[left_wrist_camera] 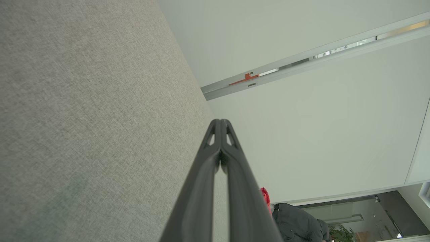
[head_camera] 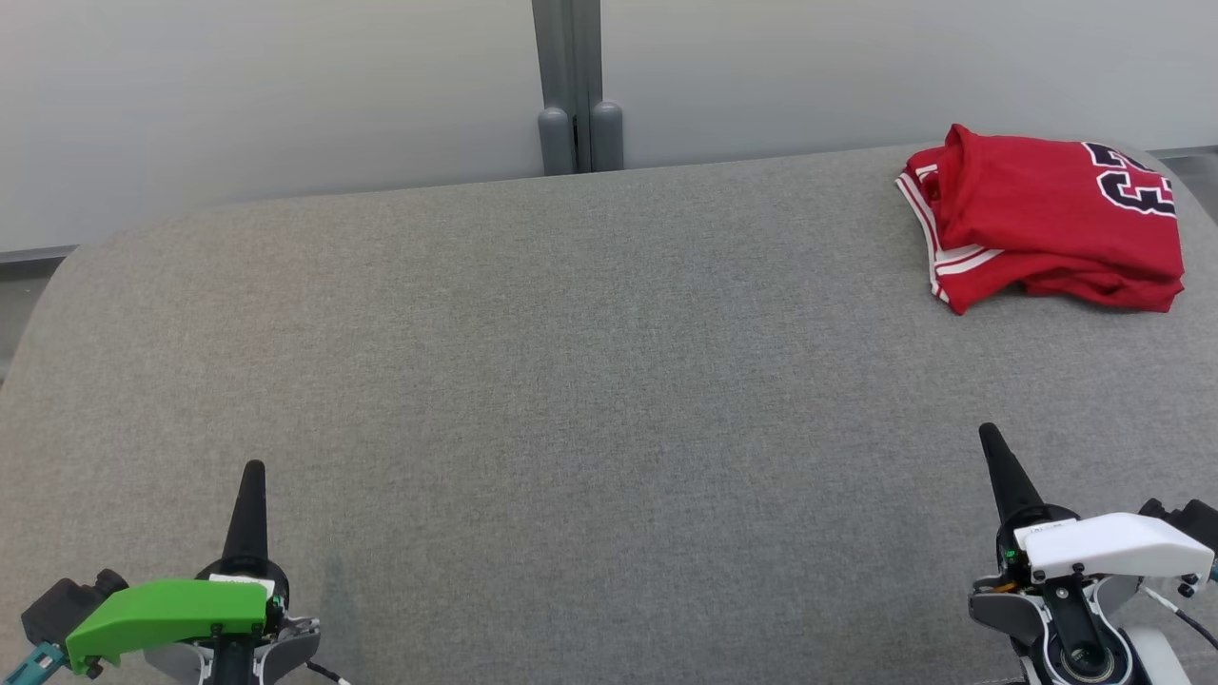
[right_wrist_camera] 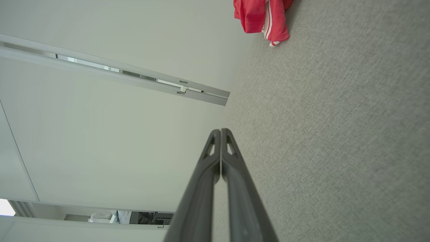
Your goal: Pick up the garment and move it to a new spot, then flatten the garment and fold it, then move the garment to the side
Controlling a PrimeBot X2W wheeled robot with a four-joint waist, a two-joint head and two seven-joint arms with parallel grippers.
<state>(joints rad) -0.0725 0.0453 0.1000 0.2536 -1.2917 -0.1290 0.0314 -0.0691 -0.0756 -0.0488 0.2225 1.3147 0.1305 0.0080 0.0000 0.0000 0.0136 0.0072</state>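
Currently the garment (head_camera: pixel 1042 224), a red jersey folded into a rough rectangle, is lying at the far right corner of the tabletop (head_camera: pixel 571 381). Its long axis is running left to right across the head view, white-striped trim facing the tabletop's middle. That view is also showing a dark, white-edged number at its right end, which the right wrist view is not catching; there the striped end is showing instead. Grey woven cloth is covering the round-cornered tabletop. The left gripper (head_camera: pixel 252 476) and right gripper (head_camera: pixel 992 442) are resting near the front edge, well apart from the garment, jaws pressed together and gripping nothing.
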